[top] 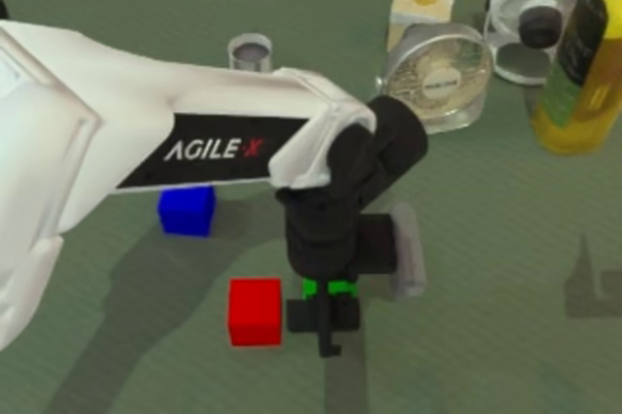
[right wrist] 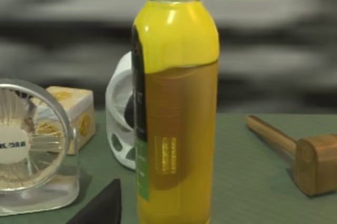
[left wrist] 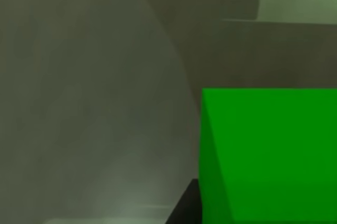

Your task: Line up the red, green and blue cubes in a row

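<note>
Top view shows our left gripper (top: 326, 322) low over the table, just right of the red cube (top: 255, 311), with the green cube (top: 328, 288) peeking out between its fingers; we judge it clamped on that cube. The blue cube (top: 187, 210) sits apart, up and to the left. To do this well, we should keep the green cube square and level with the red one, leaving a small gap. The left wrist view alone shows the green cube (left wrist: 268, 155) close up. The right wrist view alone shows a wooden mallet (right wrist: 295, 153) behind the yellow oil bottle (right wrist: 174, 103); a finger of our right gripper shows at the bottom left.
</note>
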You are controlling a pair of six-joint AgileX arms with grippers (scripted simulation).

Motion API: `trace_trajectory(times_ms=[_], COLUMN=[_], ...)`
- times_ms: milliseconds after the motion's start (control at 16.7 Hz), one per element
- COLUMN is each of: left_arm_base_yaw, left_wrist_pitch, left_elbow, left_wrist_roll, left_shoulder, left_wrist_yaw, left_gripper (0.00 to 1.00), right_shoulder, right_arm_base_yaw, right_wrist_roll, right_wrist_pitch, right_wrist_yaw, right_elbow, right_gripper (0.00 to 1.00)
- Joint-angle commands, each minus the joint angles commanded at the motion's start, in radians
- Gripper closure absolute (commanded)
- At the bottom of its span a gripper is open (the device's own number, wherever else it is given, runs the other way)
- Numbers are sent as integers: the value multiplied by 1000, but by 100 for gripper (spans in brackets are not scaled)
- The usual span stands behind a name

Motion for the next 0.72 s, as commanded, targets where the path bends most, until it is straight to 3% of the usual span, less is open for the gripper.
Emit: trace_trajectory(times_ms=[360,720], left_arm_base_yaw=[0,0], left_wrist_pitch=[0,0], left_elbow=[0,0], left_wrist_roll=[0,0], left_shoulder=[0,0], left_wrist_yaw=[0,0], left_gripper=[2,0], right_shoulder=[0,0], right_arm_base_yaw=[0,0], right_wrist_roll=[0,0], right_wrist_pitch=[0,0], right_wrist_yaw=[0,0], right_elbow=[0,0], right_gripper=[0,0])
